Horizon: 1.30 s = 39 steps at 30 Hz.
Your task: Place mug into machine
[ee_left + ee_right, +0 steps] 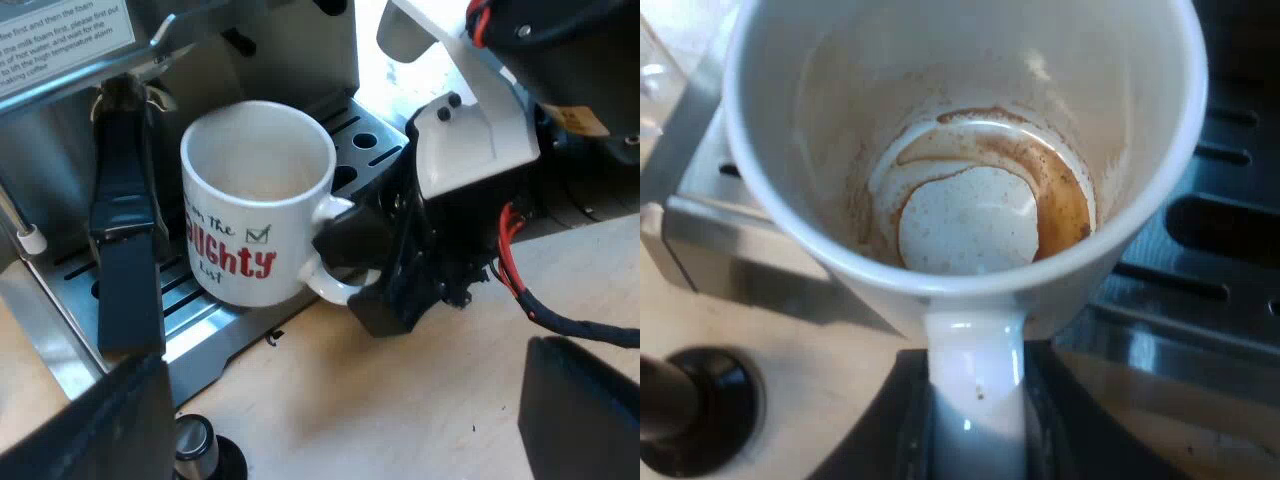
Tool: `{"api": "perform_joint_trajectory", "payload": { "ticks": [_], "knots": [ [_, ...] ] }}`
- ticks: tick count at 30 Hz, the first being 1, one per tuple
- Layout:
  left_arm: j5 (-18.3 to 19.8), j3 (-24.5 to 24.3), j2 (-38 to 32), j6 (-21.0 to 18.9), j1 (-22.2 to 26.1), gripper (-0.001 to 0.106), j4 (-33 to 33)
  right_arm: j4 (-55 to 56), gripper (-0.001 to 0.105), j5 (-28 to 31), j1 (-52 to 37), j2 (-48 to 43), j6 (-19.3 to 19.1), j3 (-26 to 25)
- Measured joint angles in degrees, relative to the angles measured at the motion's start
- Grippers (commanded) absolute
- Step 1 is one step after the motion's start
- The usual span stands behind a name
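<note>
A white mug (258,205) with red lettering is upright over the slotted drip tray (372,148) at the espresso machine's front. My right gripper (385,265) holds it by the handle. In the right wrist view the mug (970,150) has brown coffee stains inside, and my right gripper (975,435) is shut on the white handle, one black finger on each side. I cannot tell whether the mug's base touches the tray (1200,290). My left gripper (340,400) stands open over the wooden table, a little away from the mug, nothing between its fingers.
A long dark handle (125,250) hangs down from the machine's front, close beside the mug. A tamper with a black knob (195,445) (690,410) stands on the table just off the tray's edge. The steel machine body (290,50) rises behind the mug.
</note>
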Motion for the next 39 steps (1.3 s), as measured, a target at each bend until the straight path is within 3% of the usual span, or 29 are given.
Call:
{"api": "perform_joint_trajectory", "payload": {
  "ticks": [18, 22, 24, 26, 37, 39],
  "knots": [
    [0.0, 0.0, 0.0, 0.0, 0.0, 0.071, 0.0, -1.7, 0.001, 1.3, 0.0, 1.4, 0.0, -0.4],
    [0.0, 0.0, 0.0, 0.0, 0.0, 0.071, 0.0, -1.7, 0.019, 1.3, 0.0, 1.4, 0.0, -0.4],
    [0.0, 0.0, 0.0, 0.0, 0.0, 0.071, 0.0, -1.7, 0.035, 1.3, 0.0, 1.4, 0.0, -0.6],
    [0.0, 0.0, 0.0, 0.0, 0.0, 0.071, 0.0, -2.1, 0.042, 1.4, 0.0, 1.4, 0.0, -1.0],
    [0.0, 0.0, 0.0, 0.0, 0.0, 0.071, 0.0, -3.3, 0.042, 1.7, 0.1, 1.4, 0.0, -1.7],
    [0.0, 0.0, 0.0, 0.0, 0.0, 0.071, 0.0, -2.5, 0.046, 1.7, 0.7, 0.9, 0.0, -1.7]
  ]
}}
